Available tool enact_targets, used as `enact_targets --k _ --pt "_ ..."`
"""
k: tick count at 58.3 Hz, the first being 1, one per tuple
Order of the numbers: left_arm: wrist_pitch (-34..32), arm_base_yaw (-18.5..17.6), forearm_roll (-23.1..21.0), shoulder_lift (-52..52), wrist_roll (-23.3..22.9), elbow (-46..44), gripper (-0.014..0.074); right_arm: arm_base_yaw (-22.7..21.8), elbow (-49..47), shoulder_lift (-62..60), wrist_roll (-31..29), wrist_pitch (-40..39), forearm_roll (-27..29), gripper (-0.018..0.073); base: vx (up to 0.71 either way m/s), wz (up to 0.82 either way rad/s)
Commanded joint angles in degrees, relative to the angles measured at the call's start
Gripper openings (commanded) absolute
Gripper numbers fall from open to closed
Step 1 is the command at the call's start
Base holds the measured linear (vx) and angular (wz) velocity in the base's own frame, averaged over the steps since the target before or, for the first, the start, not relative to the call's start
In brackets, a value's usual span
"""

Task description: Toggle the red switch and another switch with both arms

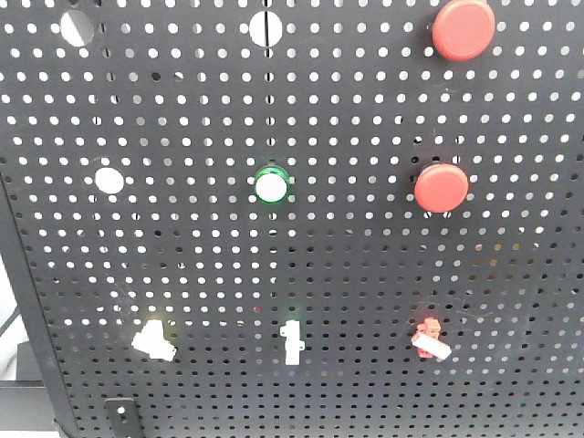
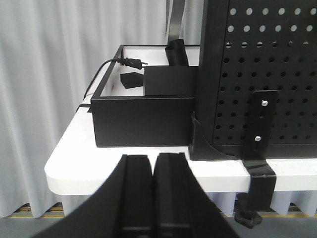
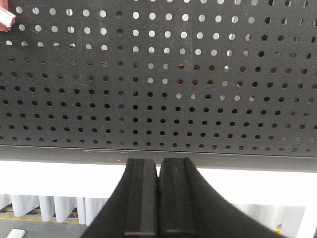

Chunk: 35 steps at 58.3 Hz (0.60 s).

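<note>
The red switch, a small red-bodied toggle with a whitish lever, sits low on the right of the black pegboard. Its corner also shows at the top left of the right wrist view as the red switch. The other switch, a chunky white lever with a yellowish base, sits low on the left. Neither arm appears in the front view. My left gripper is shut on nothing, above the table edge left of the board. My right gripper is shut and empty, level with the board's bottom rail.
A slim white toggle stands between the two switches. Above are a green-ringed button and two large red push buttons. A black open box stands left of the board, whose clamp bracket grips the white table.
</note>
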Motion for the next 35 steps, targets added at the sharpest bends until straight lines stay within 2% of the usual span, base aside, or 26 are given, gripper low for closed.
enact_targets --k 1,26,35 --pt "-4.6 0.1 -0.6 -1.0 -0.1 1.1 0.0002 0.1 0.3 -0.6 -0.3 -5.0 -0.3 -0.0006 0.0 0.0" --pt "-4.6 0.1 -0.6 -1.0 -0.1 1.1 0.0002 0.0 0.3 -0.6 -1.3 -5.1 -0.4 -0.0006 0.0 0.0" --pt "-6.0 0.1 -0.6 -1.0 -0.1 1.1 0.0002 0.0 0.3 -0.6 -1.4 -8.3 0.3 -0.0006 0.0 0.0"
